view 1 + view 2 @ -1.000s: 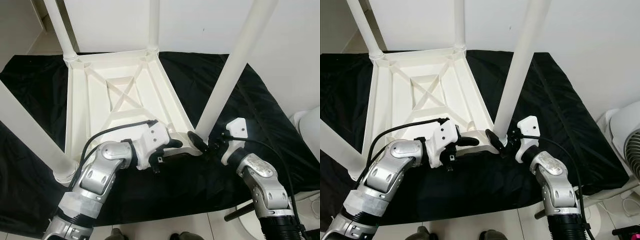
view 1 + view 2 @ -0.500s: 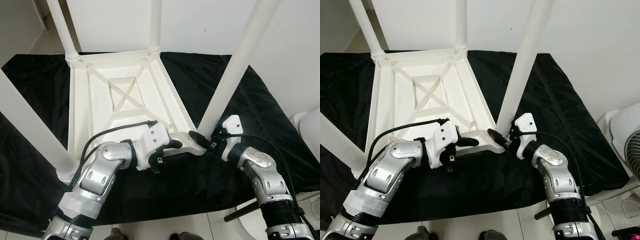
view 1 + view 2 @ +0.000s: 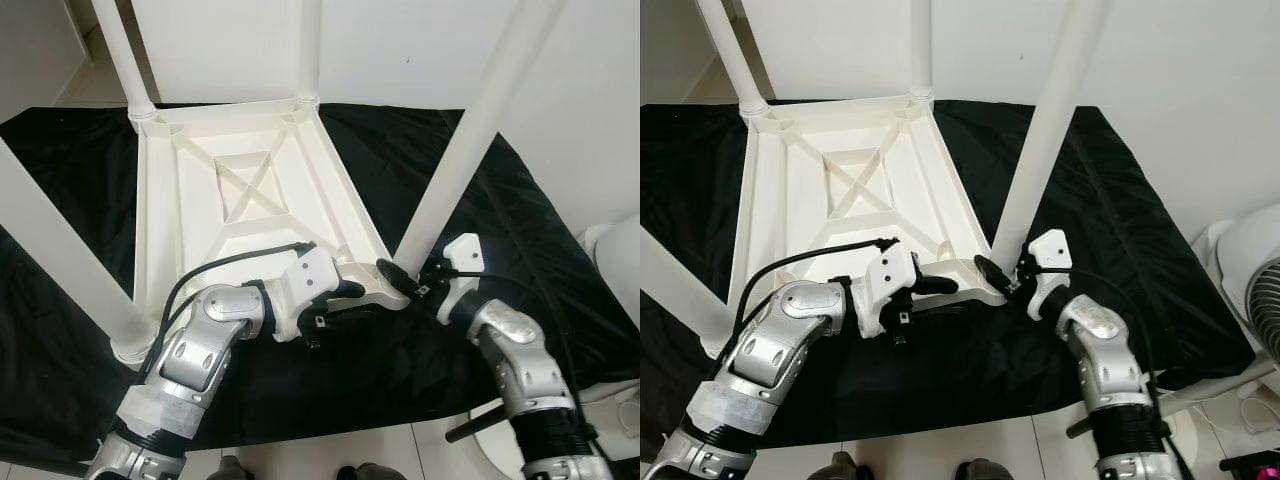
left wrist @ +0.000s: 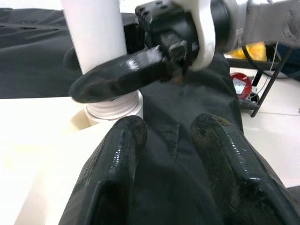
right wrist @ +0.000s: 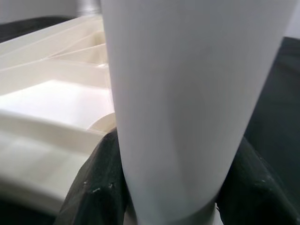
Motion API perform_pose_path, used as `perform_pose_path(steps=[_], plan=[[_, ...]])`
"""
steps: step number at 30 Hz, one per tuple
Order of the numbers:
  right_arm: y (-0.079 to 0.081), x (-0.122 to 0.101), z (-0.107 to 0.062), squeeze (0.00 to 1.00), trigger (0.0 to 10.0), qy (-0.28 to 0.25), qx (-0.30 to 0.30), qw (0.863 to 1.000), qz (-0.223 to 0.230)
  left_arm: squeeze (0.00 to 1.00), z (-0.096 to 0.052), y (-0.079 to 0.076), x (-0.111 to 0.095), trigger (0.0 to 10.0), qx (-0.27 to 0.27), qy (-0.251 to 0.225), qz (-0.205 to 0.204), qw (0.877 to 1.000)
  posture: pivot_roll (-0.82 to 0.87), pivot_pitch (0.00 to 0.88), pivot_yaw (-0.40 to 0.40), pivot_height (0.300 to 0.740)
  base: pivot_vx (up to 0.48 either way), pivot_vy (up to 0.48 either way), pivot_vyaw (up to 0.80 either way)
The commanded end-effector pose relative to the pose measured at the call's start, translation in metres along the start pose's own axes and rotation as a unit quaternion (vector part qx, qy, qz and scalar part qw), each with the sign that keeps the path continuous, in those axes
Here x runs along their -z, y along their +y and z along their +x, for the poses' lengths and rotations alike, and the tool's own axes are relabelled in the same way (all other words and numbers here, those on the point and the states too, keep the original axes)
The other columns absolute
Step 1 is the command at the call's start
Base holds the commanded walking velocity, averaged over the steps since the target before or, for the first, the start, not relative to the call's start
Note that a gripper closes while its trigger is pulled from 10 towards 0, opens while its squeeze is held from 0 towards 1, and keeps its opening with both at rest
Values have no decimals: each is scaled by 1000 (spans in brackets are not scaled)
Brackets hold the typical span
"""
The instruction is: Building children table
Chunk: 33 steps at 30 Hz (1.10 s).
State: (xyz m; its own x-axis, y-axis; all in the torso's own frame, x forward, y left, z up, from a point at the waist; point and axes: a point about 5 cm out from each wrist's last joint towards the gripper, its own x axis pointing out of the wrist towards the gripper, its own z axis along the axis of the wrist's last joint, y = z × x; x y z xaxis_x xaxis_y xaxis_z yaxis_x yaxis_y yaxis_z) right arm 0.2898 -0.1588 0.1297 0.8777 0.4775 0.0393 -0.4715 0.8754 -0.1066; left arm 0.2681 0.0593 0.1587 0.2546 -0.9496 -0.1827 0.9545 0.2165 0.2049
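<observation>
Upturned white plastic children's table top (image 3: 250, 215) lay on black cloth (image 3: 520, 230), legs pointing up. Left to right:

- Near-left leg (image 3: 60, 250) sat in its corner socket at about 8 o'clock of the top; far-left leg (image 3: 122, 55) at 11, far-right leg (image 3: 309, 45) at 12.
- Left gripper (image 3: 340, 292) lay against the near edge of the top at about 5 o'clock, fingers (image 4: 117, 154) slightly parted, nothing between them. Looked like bracing, not gripping. Unchanged over the last second.
- Near-right leg (image 3: 470, 140) stood in its socket at the top's 4 o'clock corner, leaning toward 1 o'clock.
- Right gripper (image 3: 405, 282) was wrapped around the base of that leg just above the threaded collar (image 4: 112, 110); right wrist view showed a finger (image 5: 101, 183) on each side of the leg, closed against it.

Change: a second ago the right gripper sat a bit further out, with the wrist more toward 3 o'clock. Half a second ago it was tucked in tight at the base; then the wrist rolled back slightly, grip held. Leg tilt barely differed.

My read: that was a twist stroke seating or screwing in the last leg. All four legs were in, so the task was near done. Can't tell if the collar was fully home.
</observation>
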Motion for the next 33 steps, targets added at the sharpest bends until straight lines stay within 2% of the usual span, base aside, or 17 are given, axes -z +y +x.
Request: perform_pose_path(steps=[1, 2, 4, 6, 8, 9, 10, 14, 16, 20, 21, 25, 28, 29, 33], plan=[[-11, 12, -7, 0, 10000, 37, 63, 997, -2, 0, 1, 1, -1, 10000, -33, -4, 1, 999, -136, 67, -37, 740, 0, 0, 0], [-4, 19, -12, 0, 10000, 55, 155, 986, 9, 0, 1, 1, -1, 10000, -32, -4, 0, 999, -140, 69, -38, 740, 0, 0, 0], [-4, 19, -12, 0, 10000, 55, 155, 986, 9, 0, 1, 1, -1, 10000, -32, -4, 0, 999, -140, 69, -38, 740, 0, 0, 0], [2, 22, -16, 0, 10000, 61, 212, 975, 15, 0, 2, 0, -1, 10000, -30, -4, -1, 1000, -145, 70, -35, 740, 0, 0, 0], [6, 22, -16, 0, 10000, 59, 231, 971, 19, 0, 2, 0, -1, 10000, -29, -5, -1, 1000, -145, 70, -35, 740, 0, 0, 0], [6, 22, -16, 0, 10000, 59, 231, 971, 19, 0, 2, 0, -1, 10000, -29, -5, -1, 1000, -145, 70, -35, 740, 0, 0, 0], [15, 19, -12, 0, 10000, 52, 241, 969, 29, 0, 3, 0, -1, 10000, -26, -5, -1, 1000, -143, 69, -33, 740, 0, 0, 0], [26, 17, -8, 0, 10000, 44, 233, 971, 37, 0, 4, -1, -1, 10000, -24, -6, -1, 1000, -143, 69, -32, 740, 0, 0, 0], [36, 15, -6, 0, 10000, 42, 228, 972, 37, 0, 4, -1, -2, 10000, -22, -6, -1, 1000, -142, 68, -32, 740, 0, 0, 0], [38, 13, -6, 0, 10000, 39, 230, 972, 41, 0, 4, -2, -2, 10000, -21, -6, -2, 1000, -143, 67, -33, 740, 0, 0, 0], [37, 13, -6, 1000, 10000, 38, 230, 972, 43, 0, 4, -2, -2, 10000, -21, -6, -2, 1000, -143, 67, -33, 740, 0, 0, 0], [36, 12, -6, 1000, 10000, 34, 226, 972, 46, 0, 4, -2, -2, 10000, -21, -6, -2, 1000, -143, 67, -33, 740, 0, 0, 0], [26, 9, -9, 1000, 10000, 22, 208, 977, 40, 0, 4, -3, -2, 10000, -21, -7, -3, 1000, -137, 63, -34, 740, 0, 0, 0], [21, 9, -11, 0, 10000, 20, 190, 981, 39, 0, 4, -3, -2, 10000, -21, -7, -3, 1000, -137, 61, -33, 740, 0, 0, 0], [11, 9, -16, 0, 10000, 23, 145, 989, 35, 0, 4, -3, -2, 10000, -21, -7, -3, 1000, -135, 60, -33, 740, 0, 0, 0]])
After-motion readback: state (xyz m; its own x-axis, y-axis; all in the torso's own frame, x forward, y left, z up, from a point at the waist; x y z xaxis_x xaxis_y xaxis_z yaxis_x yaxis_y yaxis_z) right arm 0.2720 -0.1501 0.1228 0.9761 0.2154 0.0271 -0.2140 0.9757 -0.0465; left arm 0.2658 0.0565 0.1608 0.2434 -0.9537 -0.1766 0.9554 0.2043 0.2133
